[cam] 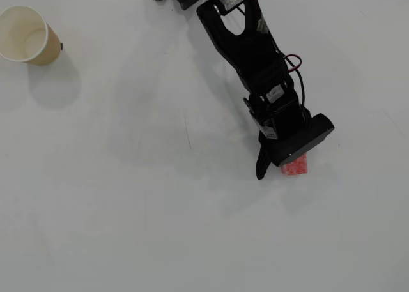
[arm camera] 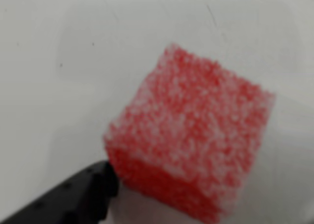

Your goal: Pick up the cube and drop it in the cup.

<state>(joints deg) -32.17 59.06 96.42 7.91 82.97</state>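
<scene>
1. One cube (cam: pixel 296 167) lies on the desk (cam: pixel 160 228) under the pincer (cam: pixel 281 167); one cup (cam: pixel 25 35) stands well apart.
2. Only the wrist view shows a pincer finger (arm camera: pixel 73 197) touching the cube (arm camera: pixel 191 145); the pincer is apart.

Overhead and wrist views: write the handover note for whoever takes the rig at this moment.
Gripper: down at the small red speckled cube; one black finger touches its lower left edge in the wrist view; the jaws are open.
Cream-white paper cup: upright, far upper left in the overhead view, empty.
Done: approach. Left: grasp, lift, carry, drop into the cup.
</scene>
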